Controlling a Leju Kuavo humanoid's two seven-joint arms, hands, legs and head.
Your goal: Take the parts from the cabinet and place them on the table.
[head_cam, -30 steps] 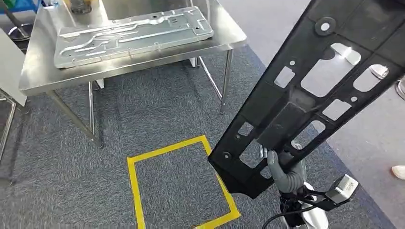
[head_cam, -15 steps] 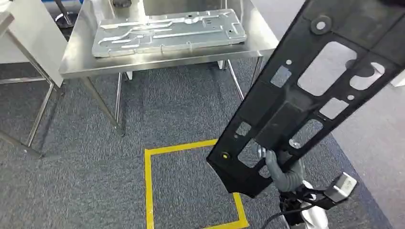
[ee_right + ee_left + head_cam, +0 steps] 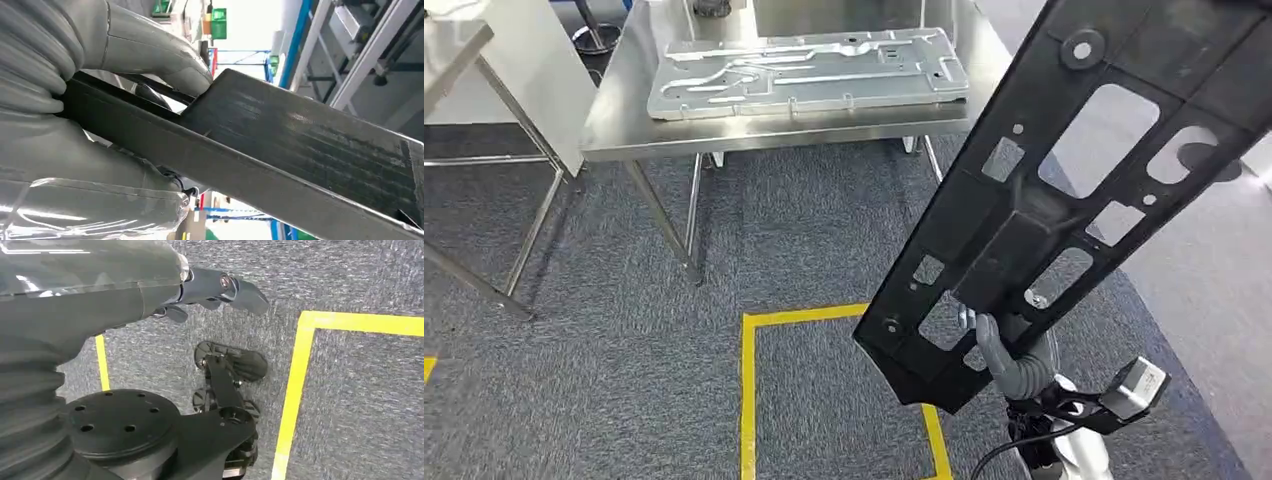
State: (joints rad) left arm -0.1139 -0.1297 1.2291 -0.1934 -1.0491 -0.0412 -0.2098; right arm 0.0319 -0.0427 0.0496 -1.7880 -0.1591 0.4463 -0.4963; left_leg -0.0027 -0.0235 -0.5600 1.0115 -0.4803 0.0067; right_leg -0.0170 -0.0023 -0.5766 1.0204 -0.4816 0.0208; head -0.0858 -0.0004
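Your right hand [image 3: 1014, 360], low in the lower right of the head view, has its fingers wrapped around the near end of the long black panel [image 3: 1064, 190], and the right wrist view confirms it: thumb and fingers clamp the panel's [image 3: 300, 145] edge from both sides. Holding it by one end and slanted up toward the upper right of the frame looks like a carrying pose, judged to lift the long piece clear of the carpet and of the table's legs while you approach. The steel table [image 3: 614, 130] stands in the upper left to upper centre of the frame, with a silver stamped plate [image 3: 809, 72] lying flat on its top; that plate takes most of the surface, so you will probably have to set the black panel beside it or on it. The yellow floor square [image 3: 749, 400] in the lower centre seems to mark a standing spot. Your left hand [image 3: 215, 290] hangs over the carpet holding nothing, fingers loosely apart. The panel's far end is cut off by the frame's top right, it hides the floor behind it, and the table's far edge is cropped too.
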